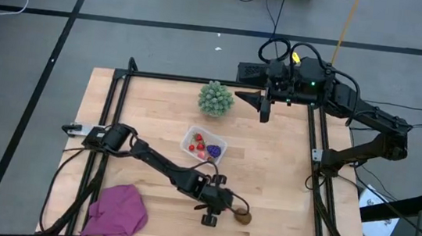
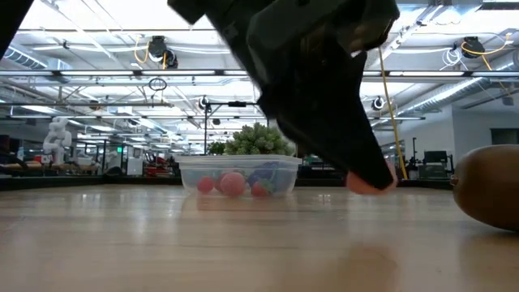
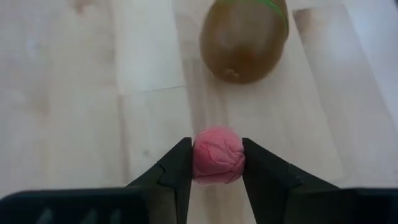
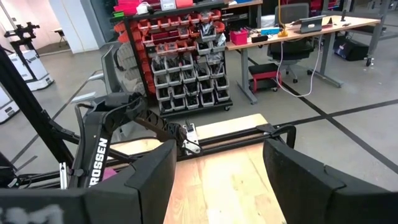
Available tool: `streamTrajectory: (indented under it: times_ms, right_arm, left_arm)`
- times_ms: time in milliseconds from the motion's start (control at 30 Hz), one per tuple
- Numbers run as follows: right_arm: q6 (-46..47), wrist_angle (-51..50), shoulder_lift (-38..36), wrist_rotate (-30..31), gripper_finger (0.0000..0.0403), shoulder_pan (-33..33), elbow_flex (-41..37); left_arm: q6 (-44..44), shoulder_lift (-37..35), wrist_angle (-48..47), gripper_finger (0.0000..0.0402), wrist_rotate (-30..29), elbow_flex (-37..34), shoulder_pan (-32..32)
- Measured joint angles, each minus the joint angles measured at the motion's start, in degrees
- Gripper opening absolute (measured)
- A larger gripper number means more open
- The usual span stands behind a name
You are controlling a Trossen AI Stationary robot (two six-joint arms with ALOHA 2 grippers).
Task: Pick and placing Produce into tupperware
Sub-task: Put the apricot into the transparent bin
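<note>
My left gripper (image 1: 225, 208) (image 3: 217, 168) is low over the near part of the table, shut on a pink berry piece (image 3: 217, 155) (image 2: 369, 185). A brown oval piece (image 1: 242, 216) (image 3: 244, 37) (image 2: 489, 193) lies on the wood just beyond the fingertips. The clear tupperware (image 1: 204, 145) (image 2: 238, 176) sits mid-table and holds red and pink pieces and one purple piece. My right gripper (image 1: 263, 104) (image 4: 217, 186) hangs open over the far edge, beside the green spiky ball (image 1: 216, 98). My left gripper pinches the pink berry piece between its two fingers (image 3: 177, 171), one on each side of its round body (image 3: 202, 155). The fingers come slanting down from the left arm's side. The piece is at the fingertips, right at the table top; whether it is lifted clear I cannot tell.
A magenta cloth (image 1: 117, 210) lies crumpled at the near left corner. A black frame (image 1: 199, 80) borders the table. Bare wood lies between the tupperware and the right frame rail.
</note>
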Motion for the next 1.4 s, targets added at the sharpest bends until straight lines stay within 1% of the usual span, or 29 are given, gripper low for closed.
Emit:
streamTrajectory:
  times_ms: [200, 333, 533, 633, 767, 900, 1033, 1200, 1300, 1400]
  right_arm:
    - [0.0, 2.3, -0.7, 0.0, 0.0231, 0.0, 0.0]
    - [-0.4, 4.3, -2.1, 0.0, 0.0231, 0.0, 0.0]
    - [-0.4, 4.6, -4.9, 0.0, 0.0231, 0.0, 0.0]
    - [0.0, 4.2, -6.0, 0.0, 0.0231, 0.0, 0.0]
    - [0.0, 3.2, -6.9, 0.0, 0.0231, 0.1, 0.0]
    - [0.0, 1.1, -7.7, 0.0, 0.0231, 0.1, 0.1]
    - [0.0, -0.3, -7.8, -0.1, 0.0231, 0.1, 0.0]
    - [-0.3, -0.2, -7.9, 0.0, 0.0231, 0.1, 0.0]
    - [-0.4, -0.2, -7.8, 0.0, 0.0231, 0.1, 0.0]
    - [-0.9, -0.2, -7.8, 0.0, 0.0231, 0.1, 0.0]
  left_arm:
    - [3.6, -0.1, -10.9, 0.0120, -3.5, 7.1, 0.0]
    - [5.0, -0.1, -16.0, 0.0120, -3.7, 9.5, 0.2]
    - [6.4, -0.1, -26.7, 0.0120, -6.5, 14.8, 1.7]
    - [7.5, -1.3, -32.2, 0.0120, -6.6, 18.0, 3.3]
    - [8.2, -6.4, -38.6, 0.0120, -7.5, 19.9, 5.7]
    - [6.1, -13.6, -45.7, 0.0120, -8.2, 18.8, 8.2]
    - [3.9, -21.6, -49.0, 0.0120, -10.4, 15.3, 9.9]
    - [1.0, -29.6, -46.6, 0.0120, -10.9, 7.0, 12.0]
    - [0.8, -31.2, -43.1, 0.0120, -10.0, 0.4, 13.6]
    - [2.4, -31.1, -38.8, 0.0120, -9.1, -5.3, 15.3]
